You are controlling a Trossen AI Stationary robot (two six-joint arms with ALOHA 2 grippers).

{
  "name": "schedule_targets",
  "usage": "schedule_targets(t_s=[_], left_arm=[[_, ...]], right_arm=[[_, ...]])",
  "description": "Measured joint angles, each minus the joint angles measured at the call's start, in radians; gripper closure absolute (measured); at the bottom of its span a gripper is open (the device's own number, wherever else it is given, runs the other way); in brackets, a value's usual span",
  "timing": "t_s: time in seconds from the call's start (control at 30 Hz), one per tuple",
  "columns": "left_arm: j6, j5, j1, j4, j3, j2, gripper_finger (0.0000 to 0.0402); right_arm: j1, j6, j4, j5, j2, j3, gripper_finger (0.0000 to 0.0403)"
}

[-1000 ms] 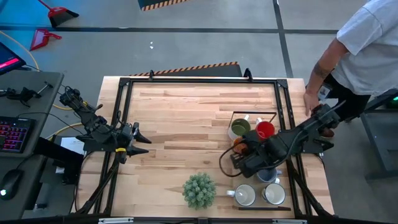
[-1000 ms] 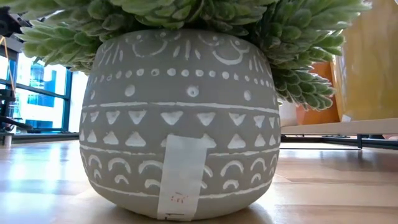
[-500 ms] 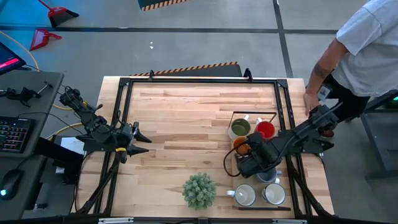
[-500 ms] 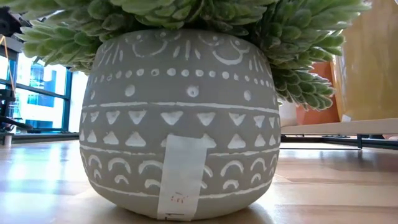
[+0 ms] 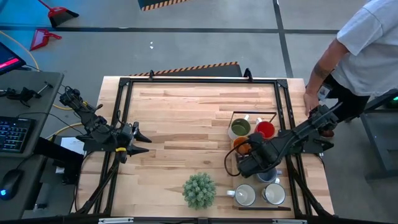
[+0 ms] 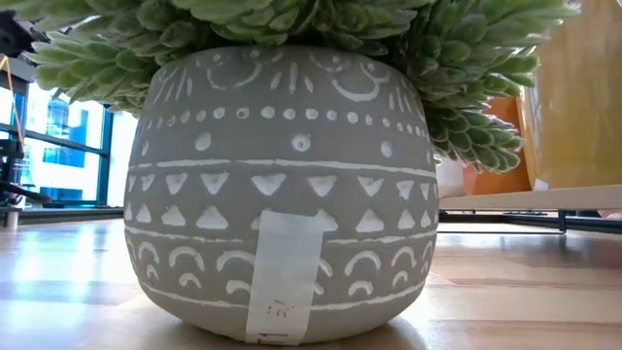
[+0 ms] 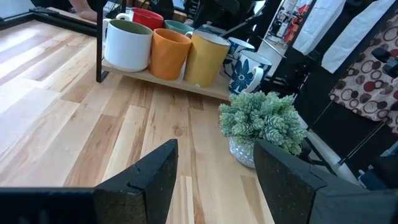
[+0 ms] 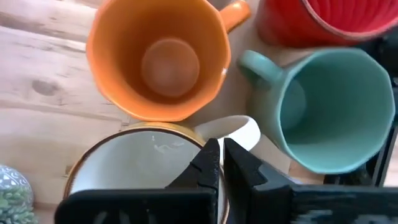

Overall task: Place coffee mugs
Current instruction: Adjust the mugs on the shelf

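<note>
Several mugs stand on a wooden tray [image 5: 234, 116] at the table's right. The right wrist view shows an orange mug [image 8: 155, 59], a red mug [image 8: 311, 22], a green mug [image 8: 326, 112] and a yellow mug with a white inside [image 8: 130, 168]. My right gripper [image 8: 221, 162] is over the tray [image 5: 244, 165], shut and empty above the yellow mug. That mug also shows in the left wrist view [image 7: 206, 57], standing on the tray board. My left gripper [image 7: 214, 180] is open and empty at the table's left [image 5: 140, 138]. My right gripper comes from above, pointing down, at the yellow mug's rim [image 8: 199, 142] right beside its white handle [image 8: 239, 127]. Both fingers are shut together above the mug's rim. The mug stands upright on the tray.
A spiky green plant in a grey patterned pot [image 5: 199, 190] stands near the table's front edge, left of the tray, and fills the low view [image 6: 282, 185]. Two white mugs [image 5: 244, 195] sit at the tray's near end. A person [image 5: 367, 43] stands by the far right corner.
My right gripper has shifted a little toward the table's right edge over the tray. The mugs and the plant stand where they were.
</note>
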Motion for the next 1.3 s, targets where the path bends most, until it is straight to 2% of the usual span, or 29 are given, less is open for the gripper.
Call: schedule_targets(t_s=[0.17,0.67,0.9,1.1,1.3], left_arm=[[0.000,0.000,0.000,0.000,0.000,0.000,0.0204],[0.000,0.000,0.000,-0.001,0.000,0.000,0.0204],[0.000,-0.001,0.000,-0.001,0.000,0.000,0.0204],[0.001,0.000,0.000,-0.001,0.000,0.000,0.0204],[0.001,0.000,0.000,-0.001,0.000,0.000,0.0204]], right_arm=[[0.000,0.075,-0.001,-0.024,0.000,0.000,0.0403],[0.000,0.129,-0.001,-0.034,0.000,0.000,0.0403],[0.000,0.187,-0.002,-0.101,0.000,0.000,0.0403],[0.000,0.206,-0.002,-0.092,0.000,0.000,0.0403],[-0.008,0.225,-0.001,-0.009,0.000,0.000,0.0403]])
